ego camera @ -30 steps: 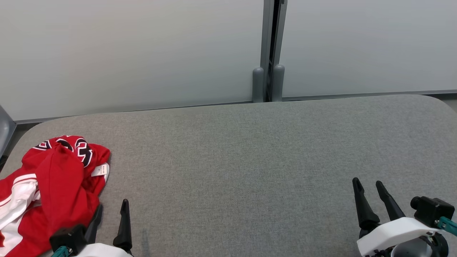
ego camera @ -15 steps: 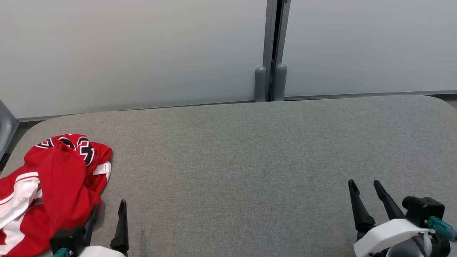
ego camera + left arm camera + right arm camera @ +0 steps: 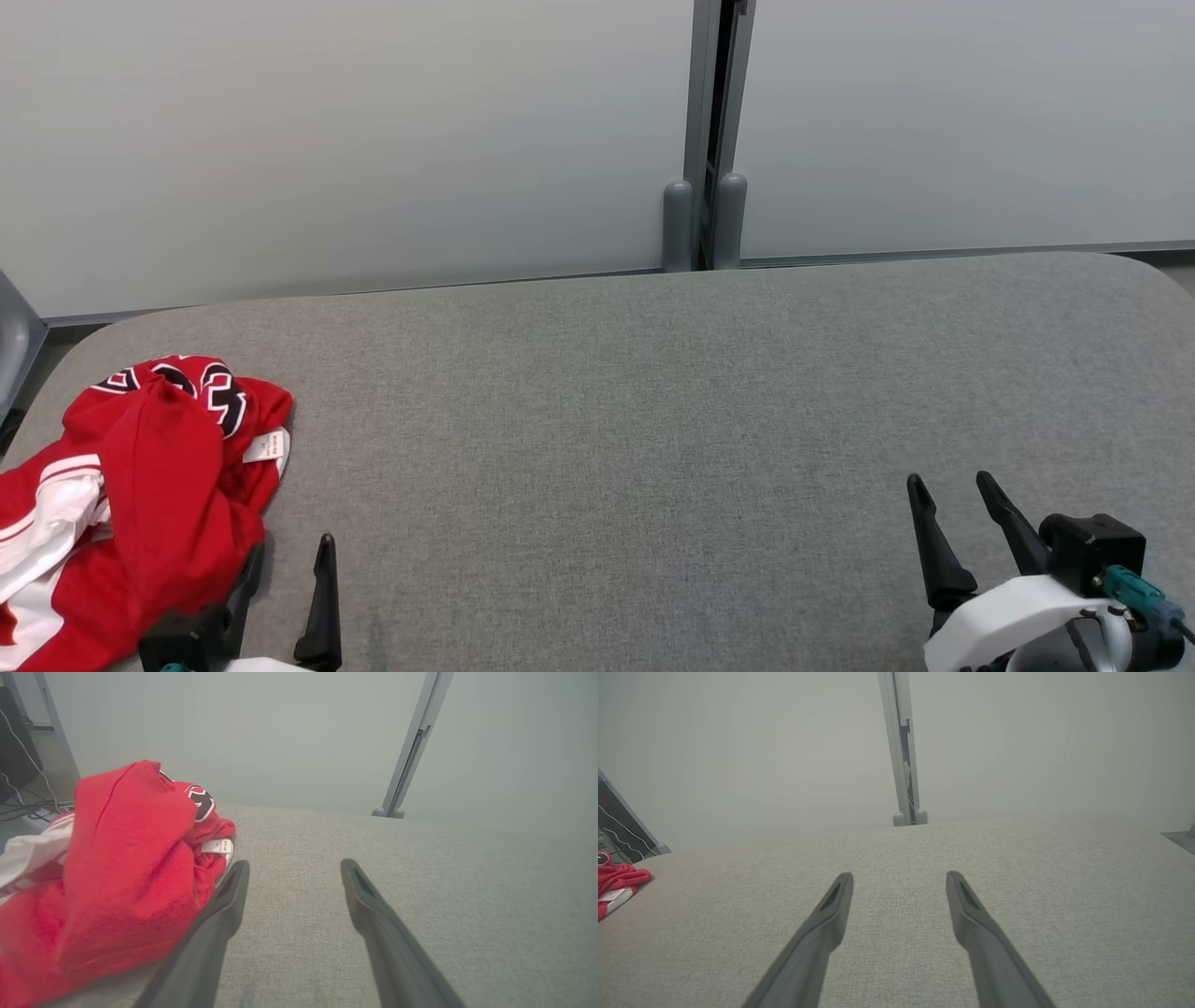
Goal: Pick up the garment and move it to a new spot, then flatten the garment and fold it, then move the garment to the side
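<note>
Garment, a red jersey of soft knit cloth, lies crumpled in a rumpled heap at the left end of the worktop. White bands with thin red stripes run along its lower left folds. Black figures outlined in white sit on the top fold, bent over so that they cannot be read with certainty. A small white label pokes out at the heap's right edge; its print is too small to read.

The worktop is covered in grey woven fabric with a fine grain and rounded far corners. Behind it stand smooth pale wall panels, joined by a grey metal post.

The left gripper is released, its tapered dark fingers spread, one just beside the jersey's edge; whether it touches cannot be told. The right gripper is released too, holding nothing, well apart from the garment above bare fabric.
</note>
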Controlling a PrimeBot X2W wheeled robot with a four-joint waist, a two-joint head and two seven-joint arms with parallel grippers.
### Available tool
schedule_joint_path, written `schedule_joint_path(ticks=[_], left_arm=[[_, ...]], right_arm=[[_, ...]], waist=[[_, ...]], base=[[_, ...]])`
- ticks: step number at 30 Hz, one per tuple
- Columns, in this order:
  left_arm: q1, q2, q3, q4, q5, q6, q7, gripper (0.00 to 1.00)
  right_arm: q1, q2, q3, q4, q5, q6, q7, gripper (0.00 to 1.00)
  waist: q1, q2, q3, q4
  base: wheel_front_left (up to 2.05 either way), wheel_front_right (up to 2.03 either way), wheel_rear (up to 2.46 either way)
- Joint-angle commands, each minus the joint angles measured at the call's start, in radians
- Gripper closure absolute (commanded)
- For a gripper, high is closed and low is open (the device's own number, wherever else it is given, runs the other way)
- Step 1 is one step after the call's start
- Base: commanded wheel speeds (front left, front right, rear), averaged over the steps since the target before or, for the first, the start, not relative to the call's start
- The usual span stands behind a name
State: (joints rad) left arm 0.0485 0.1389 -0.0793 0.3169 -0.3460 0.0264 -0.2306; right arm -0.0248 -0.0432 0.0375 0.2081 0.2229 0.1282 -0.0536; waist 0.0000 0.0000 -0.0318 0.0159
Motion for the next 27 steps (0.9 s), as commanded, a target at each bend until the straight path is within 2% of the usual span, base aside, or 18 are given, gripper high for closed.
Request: schedule_joint_path(ticks=[1,13,27], left_arm=[[0.004,0.004,0.006,-0.005,0.001,-0.004,-0.002,0.00],[0.039,0.011,-0.008,-0.060,0.068,0.031,0.028,0.00],[0.069,0.000,-0.015,-0.121,0.050,0.054,0.054,0.00]], right_arm=[[0.007,-0.009,-0.005,-0.002,-0.019,0.004,-0.008,0.00],[0.006,-0.011,-0.004,0.004,-0.080,0.004,-0.013,0.00],[0.007,-0.011,-0.005,0.009,-0.088,0.004,-0.007,0.00]], waist=[[0.0000,0.0000,-0.001,0.000],[0.0000,0.0000,-0.007,0.003],[0.0000,0.0000,-0.010,0.007]], base=[[0.00,0.00,0.00],[0.00,0.00,0.00],[0.00,0.00,0.00]])
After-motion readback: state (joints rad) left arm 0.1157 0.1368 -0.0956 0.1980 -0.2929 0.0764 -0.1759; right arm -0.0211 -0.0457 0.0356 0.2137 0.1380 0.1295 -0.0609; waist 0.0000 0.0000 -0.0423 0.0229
